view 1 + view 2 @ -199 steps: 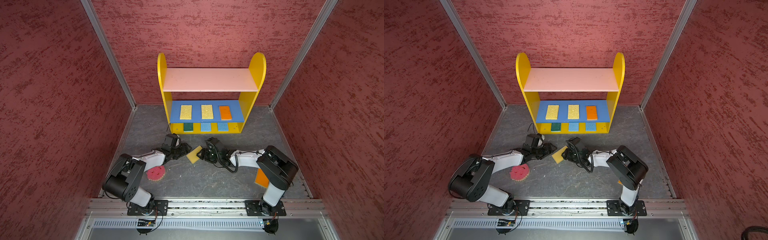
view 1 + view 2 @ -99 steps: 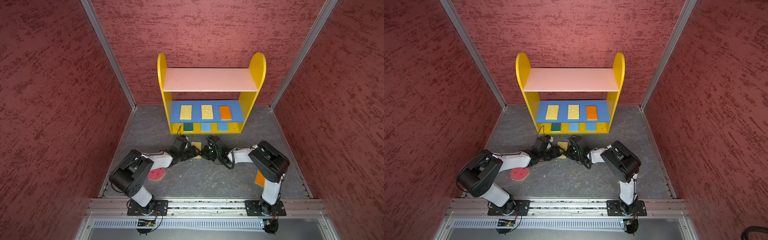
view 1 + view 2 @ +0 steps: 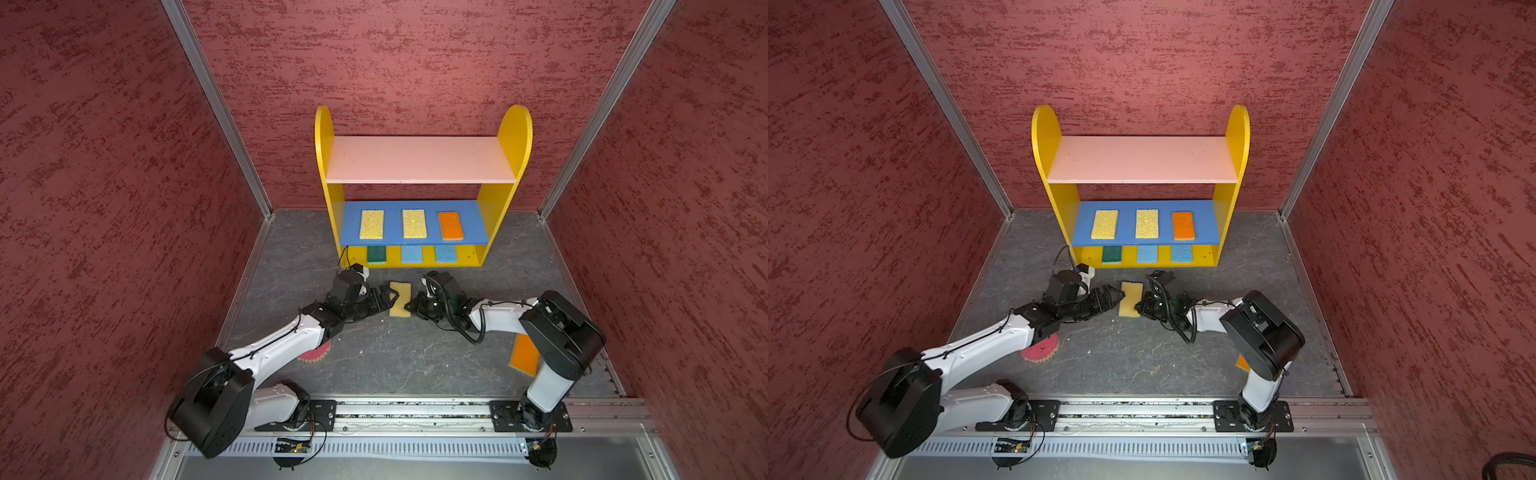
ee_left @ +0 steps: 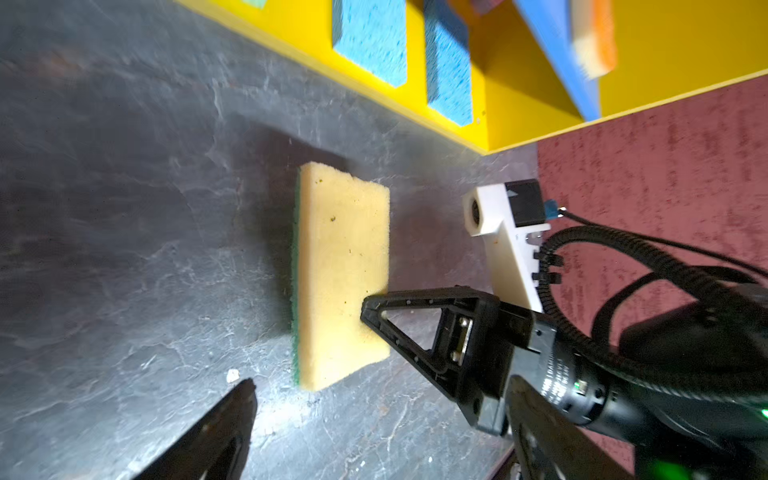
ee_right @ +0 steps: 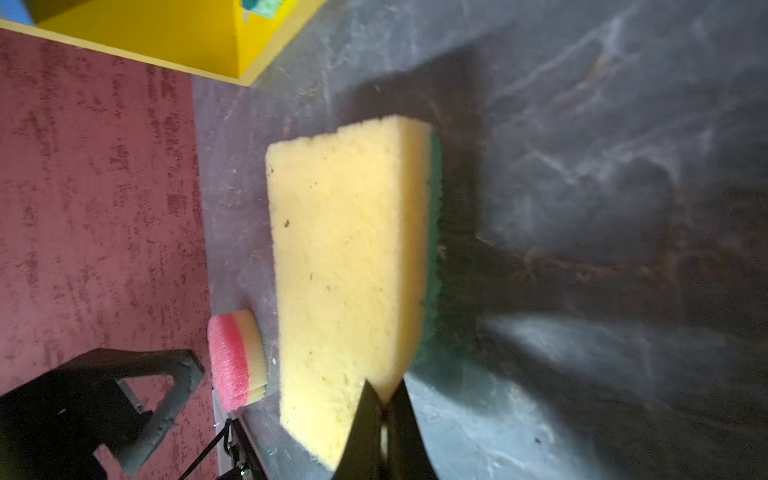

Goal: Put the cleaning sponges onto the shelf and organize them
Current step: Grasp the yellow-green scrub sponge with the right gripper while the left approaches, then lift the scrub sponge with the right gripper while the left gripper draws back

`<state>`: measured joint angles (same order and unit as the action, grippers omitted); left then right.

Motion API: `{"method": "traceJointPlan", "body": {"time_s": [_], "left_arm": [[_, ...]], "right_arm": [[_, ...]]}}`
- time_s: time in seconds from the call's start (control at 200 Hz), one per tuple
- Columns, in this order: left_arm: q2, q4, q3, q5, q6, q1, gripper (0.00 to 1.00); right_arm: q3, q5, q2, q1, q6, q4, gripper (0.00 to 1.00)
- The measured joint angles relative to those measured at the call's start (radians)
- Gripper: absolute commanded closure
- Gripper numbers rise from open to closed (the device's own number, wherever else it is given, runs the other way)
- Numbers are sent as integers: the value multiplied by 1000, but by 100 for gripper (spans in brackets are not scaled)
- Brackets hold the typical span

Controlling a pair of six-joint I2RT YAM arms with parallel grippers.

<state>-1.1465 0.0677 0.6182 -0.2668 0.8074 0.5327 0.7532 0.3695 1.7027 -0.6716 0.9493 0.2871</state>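
A booth with red textured walls [image 3: 104,166] encloses a dark grey, slate-patterned floor [image 3: 395,365]. At the far centre stands the shelf [image 3: 515,133], a small three-tier unit with yellow round-topped side panels. Its pink top board [image 3: 419,160] is bare. The blue middle board [image 3: 392,224] carries two pale yellow rectangular foam sponges [image 3: 371,224] and one orange rectangular sponge [image 3: 451,225]. The yellow base [image 3: 469,255] holds a green rectangular sponge [image 3: 376,254] and two blue rectangular sponges [image 3: 411,254].

Two black-and-white arms reach in from the near rail and meet just in front of the shelf. Between them is a yellow rectangular sponge with a green scrubbing back [image 3: 400,299], yellow face up. Whether it rests on the floor or hangs just clear cannot be told.

The right gripper [image 5: 382,399] pinches one near corner of this sponge, fingers narrow, the foam squeezed thin between them. The left gripper [image 3: 384,301] sits just left of the sponge with fingers spread wide, holding nothing.

A second orange rectangular sponge [image 3: 524,355] lies near right, partly under the right arm. A round pink-red scalloped sponge [image 3: 316,355] lies near left, partly under the left arm.

The foam looks light and soft, so it should squash under pressure and may droop or twist when held by a corner. A hold across the short width near the middle would likely keep it flatter for sliding onto a board.
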Motion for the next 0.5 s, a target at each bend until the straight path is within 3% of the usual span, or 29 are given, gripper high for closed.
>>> {"method": "traceJointPlan", "body": {"time_s": [0.261, 0.501], "left_arm": [[294, 175, 19, -27, -23, -104, 0], [317, 206, 8, -80, -10, -101, 1]], "right_arm": [[-57, 174, -98, 4, -51, 151, 100], [-79, 301, -106, -15, -24, 277, 100]]}}
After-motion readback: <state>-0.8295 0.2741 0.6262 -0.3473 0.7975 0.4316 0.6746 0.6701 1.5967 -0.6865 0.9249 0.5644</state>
